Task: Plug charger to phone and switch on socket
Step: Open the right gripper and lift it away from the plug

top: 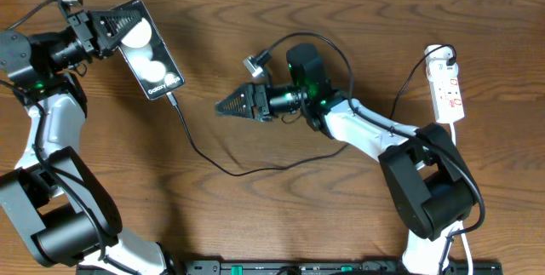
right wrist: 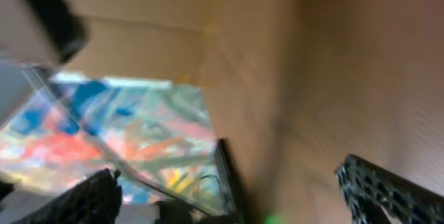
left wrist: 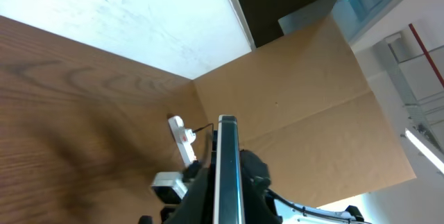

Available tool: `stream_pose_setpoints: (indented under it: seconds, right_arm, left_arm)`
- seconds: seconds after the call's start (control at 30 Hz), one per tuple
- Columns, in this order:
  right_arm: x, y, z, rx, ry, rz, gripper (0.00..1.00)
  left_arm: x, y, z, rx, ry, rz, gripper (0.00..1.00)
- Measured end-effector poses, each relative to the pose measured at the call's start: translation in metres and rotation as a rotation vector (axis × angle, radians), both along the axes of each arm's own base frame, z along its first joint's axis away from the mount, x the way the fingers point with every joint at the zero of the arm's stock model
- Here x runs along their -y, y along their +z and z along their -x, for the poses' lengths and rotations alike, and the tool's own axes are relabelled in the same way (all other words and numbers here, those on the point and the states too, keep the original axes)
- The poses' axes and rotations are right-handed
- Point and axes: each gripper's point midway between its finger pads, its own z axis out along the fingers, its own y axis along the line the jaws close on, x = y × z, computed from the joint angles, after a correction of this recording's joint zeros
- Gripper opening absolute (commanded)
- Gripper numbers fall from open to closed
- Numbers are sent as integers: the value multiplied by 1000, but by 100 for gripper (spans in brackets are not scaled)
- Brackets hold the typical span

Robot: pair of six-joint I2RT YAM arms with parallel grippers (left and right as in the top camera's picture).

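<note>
- The phone [top: 152, 58] is at the far left, face up with two white blobs showing, its lower end angled toward the middle of the table [top: 255, 224]
- The left gripper [top: 115, 30] is pinched on the phone's upper end; the left wrist view shows the phone [left wrist: 227, 168] edge-on between its fingers
- The charger [top: 197, 149], a thin black cable, meets the phone's lower end with its tip and trails right across the wood toward the right arm
- The right gripper [top: 223, 106], near the middle, points left with fingers spread wide, holding nothing
- The socket [top: 449, 92] lies flat at the far right, well apart from both grippers
</note>
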Motion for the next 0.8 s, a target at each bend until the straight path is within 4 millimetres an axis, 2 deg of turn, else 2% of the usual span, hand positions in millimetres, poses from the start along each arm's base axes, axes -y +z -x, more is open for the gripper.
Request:
stream_pose_setpoints:
  seconds: [0.2,0.27,0.37,0.47,0.53,0.67,0.8]
  right_arm:
    - [34,-44,-13,-59,-93,230,99]
    - [52,-53,-20,-60,-139,353,99]
    - [74,-54,-27,-25,-194,510,99]
    - [93,-35,-37,79,-268,651,99]
    - [101,-11,-45,171,-324,698,99]
    - [107,28,-49,311,-393,729,99]
    - [115,45,-43,382,-426,781,99]
  left_arm:
    - [0,0,0,2,-2,-2,7]
    - [0,0,0,6,-2,-4,7]
    - [1,-5,1,10,-3,-8,7]
    - [5,-18,3,-13,-7,4,7]
    - [12,-30,6,-23,-18,7,8]
    - [31,-55,10,-51,-43,20,7]
    - [50,-86,13,-118,-39,45,7]
